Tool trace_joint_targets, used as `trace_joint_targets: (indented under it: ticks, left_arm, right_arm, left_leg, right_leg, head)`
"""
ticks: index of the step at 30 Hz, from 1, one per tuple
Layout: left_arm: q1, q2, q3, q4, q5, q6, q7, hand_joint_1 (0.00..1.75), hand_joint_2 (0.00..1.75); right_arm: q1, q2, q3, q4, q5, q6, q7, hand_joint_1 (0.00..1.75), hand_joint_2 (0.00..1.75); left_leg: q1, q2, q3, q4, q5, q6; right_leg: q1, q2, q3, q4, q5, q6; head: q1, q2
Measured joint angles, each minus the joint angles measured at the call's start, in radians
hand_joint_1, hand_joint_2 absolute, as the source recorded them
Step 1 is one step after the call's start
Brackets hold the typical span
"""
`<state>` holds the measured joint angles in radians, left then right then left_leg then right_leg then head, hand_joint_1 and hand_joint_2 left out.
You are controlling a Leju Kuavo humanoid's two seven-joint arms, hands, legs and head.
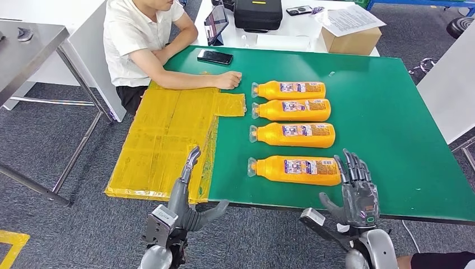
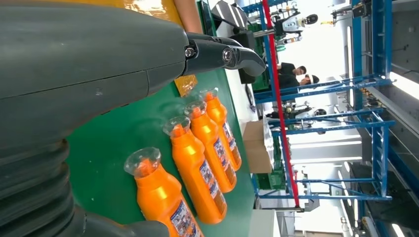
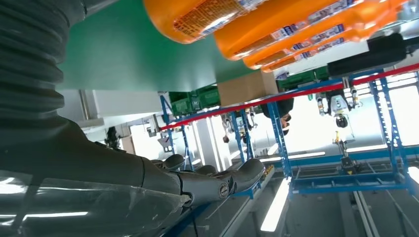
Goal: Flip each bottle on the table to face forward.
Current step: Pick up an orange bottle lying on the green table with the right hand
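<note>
Meanwhile both hands, left (image 1: 187, 193) and right (image 1: 355, 188), hover empty (fingers spread) near four bottles (image 1: 294, 117).

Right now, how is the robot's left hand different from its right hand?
The left hand hangs over the yellow sheet; the right hand is over the green mat. The right hand is beside the nearest bottle; the left hand is farther from it. Both are open, holding nothing.

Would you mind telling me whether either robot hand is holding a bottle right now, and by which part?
Nothing is held. The left hand and right hand are both open, near the nearest bottle but not gripping it.
</note>
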<state>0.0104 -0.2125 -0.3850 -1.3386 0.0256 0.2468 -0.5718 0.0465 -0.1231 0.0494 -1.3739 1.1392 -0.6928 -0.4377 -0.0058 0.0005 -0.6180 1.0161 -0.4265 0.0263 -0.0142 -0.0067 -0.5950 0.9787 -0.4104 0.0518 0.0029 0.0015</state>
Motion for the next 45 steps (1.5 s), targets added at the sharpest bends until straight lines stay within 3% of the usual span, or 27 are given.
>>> trace_joint_targets:
  ticks: [8, 17, 34, 43, 44, 45]
  left_arm:
    - [-0.003, -0.003, -0.006, 0.008, 0.005, -0.008, 0.0, 0.0, 1.75]
    - [-0.023, -0.007, -0.037, 0.022, 0.021, -0.02, 0.001, 0.0, 1.75]
    - [-0.07, -0.014, -0.07, 0.066, 0.068, -0.052, 0.006, 0.0, 1.75]
    - [-0.072, -0.015, -0.069, 0.066, 0.082, -0.063, 0.007, 0.0, 1.75]
    - [-0.072, -0.015, -0.069, 0.066, 0.082, -0.062, 0.008, 0.0, 1.75]
    - [-0.072, -0.015, -0.069, 0.064, 0.082, -0.061, 0.009, 0.0, 1.75]
  right_arm:
    - [-0.032, -0.036, 0.003, 0.057, -0.032, 0.005, 0.043, 0.0, 1.75]
    - [-0.158, -0.063, 0.067, 0.231, -0.165, 0.074, 0.037, 0.0, 1.75]
    - [-0.344, -0.043, 0.184, 0.549, -0.206, 0.175, -0.024, 0.0, 1.75]
    - [-0.412, -0.079, 0.266, 0.606, -0.123, 0.264, 0.119, 0.01, 1.75]
    - [-0.418, -0.084, 0.275, 0.608, -0.11, 0.274, 0.136, 0.05, 1.75]
    - [-0.426, -0.089, 0.286, 0.61, -0.092, 0.289, 0.162, 0.41, 1.75]
  left_leg:
    - [0.0, 0.0, 0.0, 0.0, 0.0, 0.0]
    - [0.0, 0.0, 0.0, 0.0, 0.001, 0.001]
    - [0.0, 0.0, 0.0, 0.0, 0.001, 0.001]
    - [0.0, -0.001, 0.002, 0.0, 0.001, 0.001]
    - [0.0, -0.001, 0.002, 0.0, 0.001, 0.001]
    - [0.0, 0.0, 0.003, 0.0, 0.001, 0.001]
  right_leg:
    - [0.0, 0.0, 0.0, 0.0, 0.0, 0.0]
    - [0.0, 0.0, 0.001, 0.0, 0.001, 0.001]
    - [0.0, 0.0, 0.001, 0.0, 0.001, 0.001]
    - [0.0, 0.0, 0.002, 0.0, 0.001, 0.001]
    - [0.0, 0.0, 0.003, 0.0, 0.001, 0.001]
    - [0.0, 0.0, 0.003, 0.0, 0.001, 0.001]
  head:
    - [0.0, 0.0]
    - [0.0, 0.0]
    - [0.0, 0.0]
    - [0.0, 0.0]
    - [0.0, 0.0]
    - [0.0, 0.0]
